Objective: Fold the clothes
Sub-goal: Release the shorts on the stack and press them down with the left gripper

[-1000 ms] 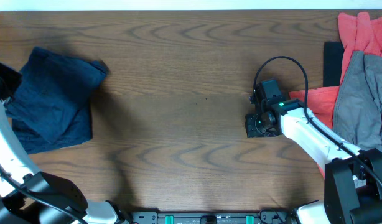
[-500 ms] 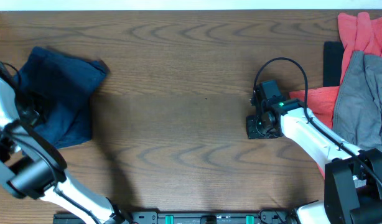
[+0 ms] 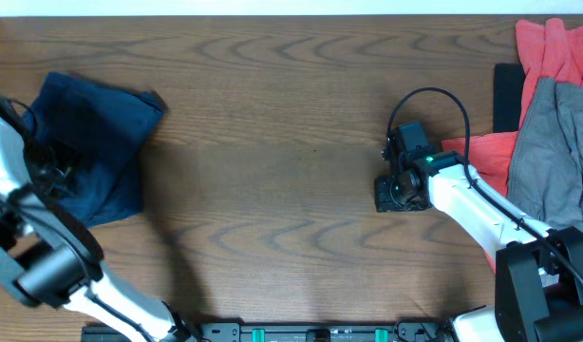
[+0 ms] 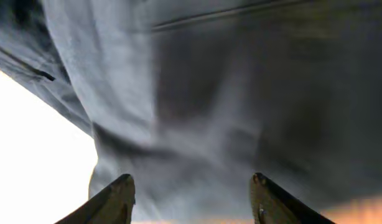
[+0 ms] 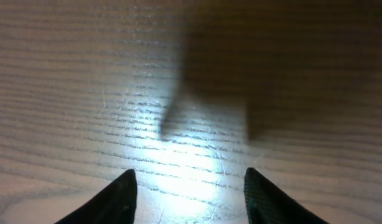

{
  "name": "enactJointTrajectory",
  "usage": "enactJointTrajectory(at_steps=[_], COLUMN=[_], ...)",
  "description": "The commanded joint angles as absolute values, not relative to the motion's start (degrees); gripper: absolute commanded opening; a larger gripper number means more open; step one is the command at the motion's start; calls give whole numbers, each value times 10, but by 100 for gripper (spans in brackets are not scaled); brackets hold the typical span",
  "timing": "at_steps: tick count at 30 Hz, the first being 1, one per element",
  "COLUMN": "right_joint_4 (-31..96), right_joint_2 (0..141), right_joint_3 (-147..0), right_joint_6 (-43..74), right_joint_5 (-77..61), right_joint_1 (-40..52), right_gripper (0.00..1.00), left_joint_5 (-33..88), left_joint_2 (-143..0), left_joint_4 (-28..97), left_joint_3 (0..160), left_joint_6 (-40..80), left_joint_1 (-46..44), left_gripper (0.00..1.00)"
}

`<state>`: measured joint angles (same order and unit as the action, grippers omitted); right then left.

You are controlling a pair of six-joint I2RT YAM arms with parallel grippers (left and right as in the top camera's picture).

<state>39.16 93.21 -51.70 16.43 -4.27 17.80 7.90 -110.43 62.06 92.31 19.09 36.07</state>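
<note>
A folded dark navy garment (image 3: 92, 142) lies at the table's far left; it fills the left wrist view (image 4: 228, 93). My left gripper (image 3: 49, 166) is over its left part, open (image 4: 191, 199), fingers apart right above the cloth with nothing between them. My right gripper (image 3: 398, 190) is at the table's right-centre, open (image 5: 188, 196) and empty just above bare wood. A red garment (image 3: 548, 57) and a grey garment (image 3: 553, 161) lie in a heap at the right edge, apart from the right gripper.
A dark flat object (image 3: 507, 95) lies beside the red cloth at the right. The wooden table (image 3: 272, 142) stretches between the navy garment and the right arm. The right arm's black cable (image 3: 434, 95) loops above its wrist.
My left arm moved in over the navy garment from the left edge and shifted slightly further onto it. The garment's lower edge moved a little. The right arm stayed still.
</note>
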Motion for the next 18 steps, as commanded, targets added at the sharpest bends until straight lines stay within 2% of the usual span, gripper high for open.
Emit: enactJointTrajectory(at_steps=[1,6,11,15,18], right_joint_4=[378,329,274,251,264], right_joint_2=[921,921,921,921,921], right_joint_3=[-527,-527,-527,-528,-539], right_joint_6=[167,186,193,191,165], right_joint_5=[-46,-78,-97,-97,-106], right_joint_1=[179,178,169,143,107], right_gripper=[57,63,69,72,75], left_joint_5=[101,101,101,98,98], left_joint_2=[-1013,-938,-926,-939,-945], left_joint_4=[610,595,597,596,616], left_joint_3=[940,940,939,939,939], left_joint_6=[158,115,94,86,57], left_joint_1=[320,211,76,-20,-72], left_gripper=[63,75,83,99,98])
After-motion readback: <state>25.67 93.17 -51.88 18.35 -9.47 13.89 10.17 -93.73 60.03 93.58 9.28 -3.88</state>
